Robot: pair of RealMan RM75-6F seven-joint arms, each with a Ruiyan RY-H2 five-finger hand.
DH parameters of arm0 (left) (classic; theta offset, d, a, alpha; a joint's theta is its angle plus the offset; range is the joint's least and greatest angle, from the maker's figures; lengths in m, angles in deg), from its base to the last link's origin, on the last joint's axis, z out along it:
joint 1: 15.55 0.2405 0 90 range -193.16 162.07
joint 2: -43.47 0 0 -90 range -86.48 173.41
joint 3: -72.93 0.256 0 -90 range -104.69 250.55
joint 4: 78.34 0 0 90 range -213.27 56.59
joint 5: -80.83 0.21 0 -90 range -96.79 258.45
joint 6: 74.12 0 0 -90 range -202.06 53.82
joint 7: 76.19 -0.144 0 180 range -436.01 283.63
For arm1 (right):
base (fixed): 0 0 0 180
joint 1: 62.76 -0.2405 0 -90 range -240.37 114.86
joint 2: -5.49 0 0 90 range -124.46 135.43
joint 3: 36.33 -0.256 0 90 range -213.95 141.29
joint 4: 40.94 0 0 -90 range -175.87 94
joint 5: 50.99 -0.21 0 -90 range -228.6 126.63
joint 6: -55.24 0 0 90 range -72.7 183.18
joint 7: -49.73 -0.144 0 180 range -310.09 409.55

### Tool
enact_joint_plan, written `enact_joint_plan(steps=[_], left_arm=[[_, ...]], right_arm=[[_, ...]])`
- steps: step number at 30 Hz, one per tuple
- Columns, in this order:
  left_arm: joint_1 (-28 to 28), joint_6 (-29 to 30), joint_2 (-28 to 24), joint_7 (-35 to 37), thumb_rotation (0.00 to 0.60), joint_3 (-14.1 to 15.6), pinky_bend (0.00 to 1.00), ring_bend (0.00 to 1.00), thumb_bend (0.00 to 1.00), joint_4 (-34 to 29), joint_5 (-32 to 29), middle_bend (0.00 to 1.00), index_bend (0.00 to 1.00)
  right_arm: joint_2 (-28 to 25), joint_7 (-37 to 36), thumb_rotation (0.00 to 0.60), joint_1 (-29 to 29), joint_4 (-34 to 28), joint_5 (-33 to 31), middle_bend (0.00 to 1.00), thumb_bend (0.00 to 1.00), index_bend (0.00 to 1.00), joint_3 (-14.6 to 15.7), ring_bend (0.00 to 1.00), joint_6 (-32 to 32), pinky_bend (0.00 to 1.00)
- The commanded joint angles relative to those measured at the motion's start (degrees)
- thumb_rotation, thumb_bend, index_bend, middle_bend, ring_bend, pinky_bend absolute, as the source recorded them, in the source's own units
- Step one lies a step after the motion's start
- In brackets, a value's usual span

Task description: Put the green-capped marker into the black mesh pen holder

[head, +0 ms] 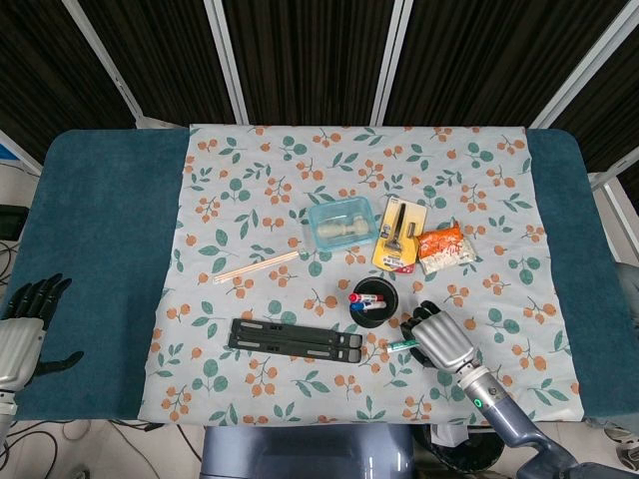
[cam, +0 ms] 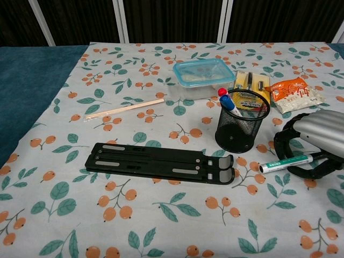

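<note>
Closing on: green-capped marker [cam: 285, 163], lying flat on the cloth just right of the black mesh pen holder [cam: 241, 127].
Axis: roughly left-right, tip toward the holder.
Right hand [cam: 309, 142]: fingers curled round the marker; grip looks begun, contact partly hidden.
Left hand [head: 22, 334]: empty, fingers apart, well apart at the table's far edge.

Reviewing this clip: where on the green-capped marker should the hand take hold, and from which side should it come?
Best at the mid-barrel of the green-capped marker, coming from above on its right. It lies flat on the cloth, its free end pointing toward the black mesh pen holder. The right hand is curled around that stretch.
</note>
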Motion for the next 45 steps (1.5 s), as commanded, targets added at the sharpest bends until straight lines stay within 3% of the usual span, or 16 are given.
enact_joint_plan(steps=[1,7,11,16,23,28,37,45], left_arm=[[0.00,0.01,-0.01,0.02,0.600,0.00,0.00,0.00,0.03,-0.02,0.01,0.00,0.00],[0.00,-0.02,-0.04,-0.01,0.600,0.01,0.00,0.00,0.03,-0.10,-0.03,0.00,0.00],[0.02,0.06,-0.02,-0.06,0.600,0.03,0.00,0.00,0.03,-0.11,0.03,0.00,0.00],[0.04,0.25,0.10,-0.23,0.600,0.06,0.00,0.00,0.03,-0.04,0.27,0.00,0.00],[0.09,0.38,0.15,-0.23,0.600,0.17,0.00,0.00,0.03,0.02,0.52,0.00,0.00],[0.09,0.42,0.17,-0.28,0.600,0.29,0.00,0.00,0.03,0.02,0.79,0.00,0.00],[0.03,0.34,0.01,0.24,0.600,0.10,0.00,0.00,0.03,-0.05,0.52,0.00,0.00],[-0.06,0.31,-0.04,0.72,0.600,0.12,0.00,0.00,0.03,0.15,0.77,0.00,0.00]], right_arm=[[-0.78,-0.69,0.600,-0.03,-1.44,0.53,0.57,0.58,0.69,-0.24,0.33,-1.03,0.25],[-3.11,-2.55,0.600,-0.04,-6.13,0.36,0.57,0.58,0.69,-2.18,0.33,-3.80,0.25],[-4.46,-6.68,0.600,0.72,-10.93,-2.32,0.57,0.59,0.69,-5.27,0.33,-6.81,0.25],[-4.21,-15.43,0.600,2.36,-20.85,-12.61,0.57,0.59,0.69,-12.07,0.33,-9.23,0.25],[-3.40,-18.58,0.600,2.40,-30.70,-27.00,0.57,0.58,0.69,-20.06,0.32,-9.11,0.25],[-1.31,-18.21,0.600,2.03,-32.38,-31.61,0.57,0.58,0.69,-21.38,0.32,-9.04,0.25],[4.19,-17.52,0.600,0.94,-32.80,-33.43,0.57,0.58,0.69,-21.69,0.32,-9.85,0.25],[8.69,-16.89,0.600,0.05,-29.14,-34.30,0.57,0.59,0.69,-22.43,0.31,-10.93,0.25]])
